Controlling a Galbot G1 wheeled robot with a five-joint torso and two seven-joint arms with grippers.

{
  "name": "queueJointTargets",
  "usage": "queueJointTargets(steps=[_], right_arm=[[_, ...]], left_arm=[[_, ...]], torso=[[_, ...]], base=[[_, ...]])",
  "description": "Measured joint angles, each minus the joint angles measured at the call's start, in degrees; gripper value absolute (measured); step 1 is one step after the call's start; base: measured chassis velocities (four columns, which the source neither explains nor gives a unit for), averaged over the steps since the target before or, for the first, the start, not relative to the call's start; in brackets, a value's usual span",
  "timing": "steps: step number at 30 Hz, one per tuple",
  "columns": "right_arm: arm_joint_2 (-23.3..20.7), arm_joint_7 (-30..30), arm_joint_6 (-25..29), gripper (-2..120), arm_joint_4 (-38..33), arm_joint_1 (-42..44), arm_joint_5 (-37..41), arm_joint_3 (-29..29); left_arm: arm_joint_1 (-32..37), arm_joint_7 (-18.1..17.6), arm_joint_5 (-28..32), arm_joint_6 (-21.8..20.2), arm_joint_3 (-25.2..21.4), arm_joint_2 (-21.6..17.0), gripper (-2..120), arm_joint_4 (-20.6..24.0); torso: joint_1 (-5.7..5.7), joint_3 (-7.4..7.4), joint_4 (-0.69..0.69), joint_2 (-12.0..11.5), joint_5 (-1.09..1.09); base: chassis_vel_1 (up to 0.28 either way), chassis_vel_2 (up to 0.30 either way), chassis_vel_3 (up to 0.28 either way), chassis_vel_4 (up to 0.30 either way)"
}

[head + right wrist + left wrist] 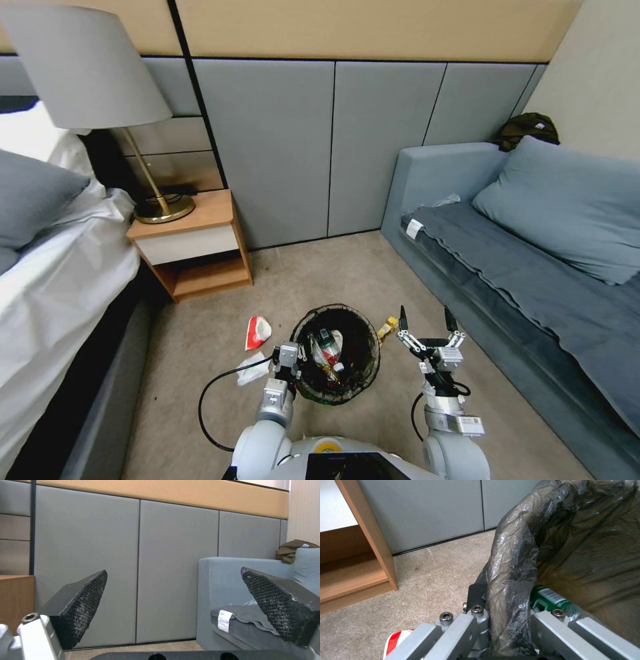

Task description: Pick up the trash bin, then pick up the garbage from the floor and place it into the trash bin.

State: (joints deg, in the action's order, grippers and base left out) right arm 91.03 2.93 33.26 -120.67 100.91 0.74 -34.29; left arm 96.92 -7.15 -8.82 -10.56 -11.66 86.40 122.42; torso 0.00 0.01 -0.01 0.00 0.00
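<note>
- Fingers of my left gripper (298,355) clamp the bagged rim of the trash bin (357,387), one inside, one outside.
- Red-and-white cup (257,331) and white tissue (252,369) lie on carpet left of it.
- Bin holds litter, green bottle (550,600) included.
- Yellow wrapper (387,327) lies right of it.
- My right gripper (427,323) hovers spread wide, empty.

1 bin (337,357), 2 hands, 1 cup (257,331), 1 tissue (253,370).
</note>
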Motion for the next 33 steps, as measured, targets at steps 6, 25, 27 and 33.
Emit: queueJointTargets(steps=[6, 25, 27, 33], right_arm=[[0.0, 1.3, 1.1, 100, 0.3, -0.4, 0.1, 0.0], [-5.3, -6.3, -13.6, 100, -2.3, -6.7, -0.4, 2.4], [-7.2, -9.0, -20.1, 100, -2.3, -9.7, 1.1, 3.4], [-9.5, -11.8, -28.6, 100, -1.0, -13.5, 5.6, 4.6]], left_arm=[[0.1, 0.0, -0.1, 0.0, 0.1, 0.0, 1, 0.0], [0.1, -0.1, 0.4, -0.3, -1.4, -0.4, 1, 1.5], [-0.1, -0.1, 0.9, -0.5, -1.8, -0.7, 1, 2.0], [-0.2, -0.1, 1.2, -0.6, -2.1, -0.9, 1, 2.2]], torso=[[-0.01, -0.01, 0.01, 0.0, -0.01], [-0.01, -0.01, 0.02, 0.0, 0.00], [-0.01, -0.01, 0.00, 0.0, 0.00], [-0.01, -0.01, 0.01, 0.0, 0.00]], base=[[0.032, -0.031, -0.027, 0.014], [0.000, 0.000, 0.000, 0.000], [0.000, 0.000, 0.000, 0.000], [0.000, 0.000, 0.000, 0.000]])
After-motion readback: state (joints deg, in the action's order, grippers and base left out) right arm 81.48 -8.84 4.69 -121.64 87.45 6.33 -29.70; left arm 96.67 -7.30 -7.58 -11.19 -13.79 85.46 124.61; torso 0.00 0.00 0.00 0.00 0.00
